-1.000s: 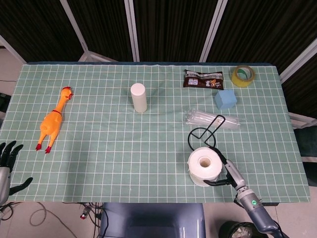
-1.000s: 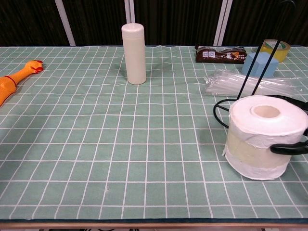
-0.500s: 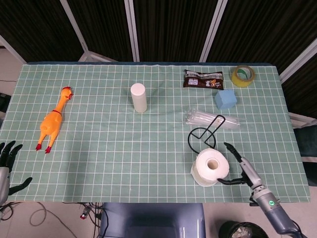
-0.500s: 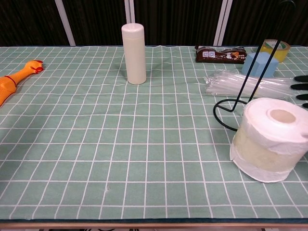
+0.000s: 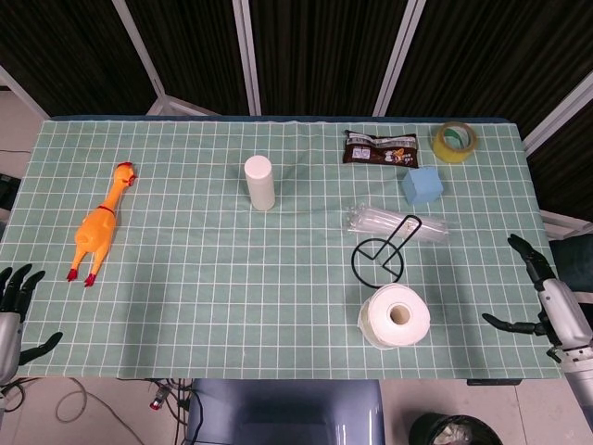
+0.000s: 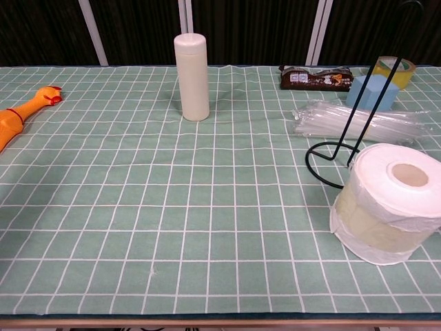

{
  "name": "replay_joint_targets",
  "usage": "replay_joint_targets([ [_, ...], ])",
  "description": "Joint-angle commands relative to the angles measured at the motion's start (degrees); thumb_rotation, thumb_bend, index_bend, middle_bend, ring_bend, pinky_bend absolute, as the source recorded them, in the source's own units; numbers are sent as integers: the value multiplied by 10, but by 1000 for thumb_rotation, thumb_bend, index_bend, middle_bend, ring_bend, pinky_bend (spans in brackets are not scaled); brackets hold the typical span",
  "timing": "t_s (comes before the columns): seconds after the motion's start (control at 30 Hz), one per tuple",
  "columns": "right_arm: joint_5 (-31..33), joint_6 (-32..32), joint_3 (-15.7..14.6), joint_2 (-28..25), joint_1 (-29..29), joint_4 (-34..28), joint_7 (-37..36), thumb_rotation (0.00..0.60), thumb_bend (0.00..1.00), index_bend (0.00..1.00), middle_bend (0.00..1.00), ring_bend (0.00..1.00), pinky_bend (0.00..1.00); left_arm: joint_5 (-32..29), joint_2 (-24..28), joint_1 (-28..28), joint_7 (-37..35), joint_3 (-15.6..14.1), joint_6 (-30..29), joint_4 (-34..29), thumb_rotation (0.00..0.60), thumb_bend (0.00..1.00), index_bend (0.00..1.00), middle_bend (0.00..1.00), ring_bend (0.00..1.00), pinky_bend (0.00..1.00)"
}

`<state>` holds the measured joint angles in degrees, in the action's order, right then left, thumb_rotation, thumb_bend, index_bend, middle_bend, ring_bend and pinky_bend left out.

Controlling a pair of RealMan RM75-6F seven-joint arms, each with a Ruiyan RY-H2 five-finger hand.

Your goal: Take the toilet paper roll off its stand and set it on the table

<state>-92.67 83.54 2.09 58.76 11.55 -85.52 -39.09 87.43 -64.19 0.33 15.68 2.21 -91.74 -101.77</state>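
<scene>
Right hand (image 5: 554,311) hangs spread and empty, well apart from the toilet paper roll (image 5: 396,316).

The left hand (image 5: 13,311) is cut off by the head view's left edge, and the chest view shows neither hand. There, the rubber chicken (image 6: 24,112) is cropped at the left edge, and the wire stand (image 6: 358,114) is partly hidden behind the toilet paper roll (image 6: 388,203).

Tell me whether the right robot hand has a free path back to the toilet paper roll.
Probably yes. The right robot hand hangs open over the table's right side, and only bare cloth lies between it and the toilet paper roll. The wire stand sits behind the roll, out of that path.
</scene>
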Motion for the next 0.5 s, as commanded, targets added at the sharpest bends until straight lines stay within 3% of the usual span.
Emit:
replay_joint_targets([
  [0.03, -64, 88, -15, 31, -49, -10, 295, 600, 0, 12, 0, 0, 0, -1, 2, 0, -5, 1, -1, 0, 600, 46, 141, 45, 0, 0],
  [0.17, -92, 81, -29, 68, -53, 10, 400, 600, 0, 13, 0, 0, 0, -4, 7, 1, -15, 3, -1, 0, 600, 46, 141, 45, 0, 0],
  [0.5, -67, 72, -20, 93, -57, 19, 443, 600, 0, 13, 0, 0, 0, -12, 10, 0, -18, 5, 3, 1, 600, 46, 141, 45, 0, 0],
])
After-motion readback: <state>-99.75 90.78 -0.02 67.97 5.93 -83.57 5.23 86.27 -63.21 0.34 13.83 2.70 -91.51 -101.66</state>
